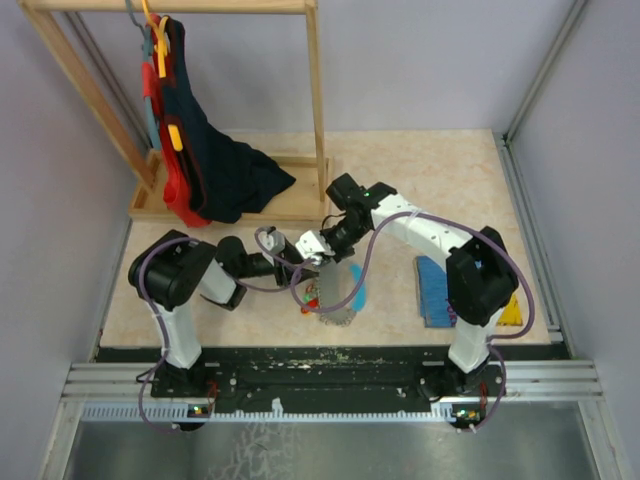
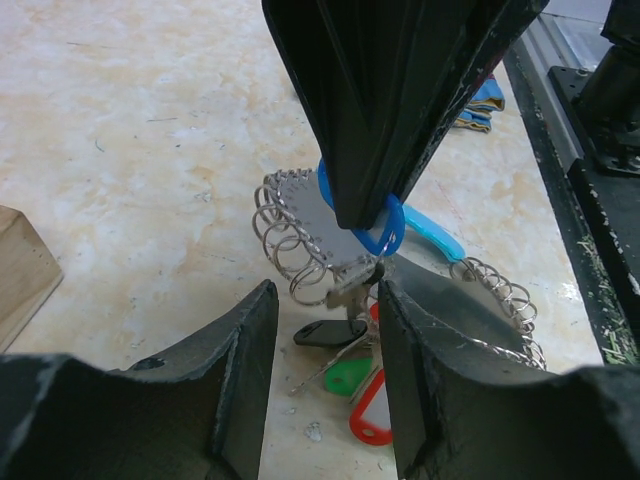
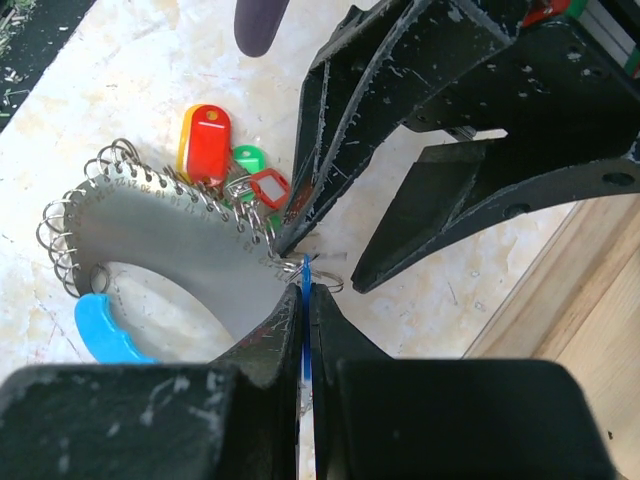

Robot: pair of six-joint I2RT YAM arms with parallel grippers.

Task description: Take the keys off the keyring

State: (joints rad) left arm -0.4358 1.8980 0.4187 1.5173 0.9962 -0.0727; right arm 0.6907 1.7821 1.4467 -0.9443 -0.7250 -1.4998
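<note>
The right gripper (image 3: 305,295) is clamped tight on the blue key (image 2: 384,236). The left gripper (image 2: 325,295) meets it tip to tip, its fingers (image 2: 245,370) apart on either side of a small metal link of the keyring (image 3: 165,230). The keyring's grey strap, edged with wire coils, spreads over the table (image 2: 130,130) beneath them. Four more keys (image 3: 245,158) lie bunched under the gap: one solid red on yellow, one green, one red-framed, one black. Bare tabletop opens beyond the strap. The wooden rack base (image 3: 585,300) is near on one side. The black edge strip (image 1: 330,355) and one folded blue cloth (image 1: 432,292) lie on the other.
</note>
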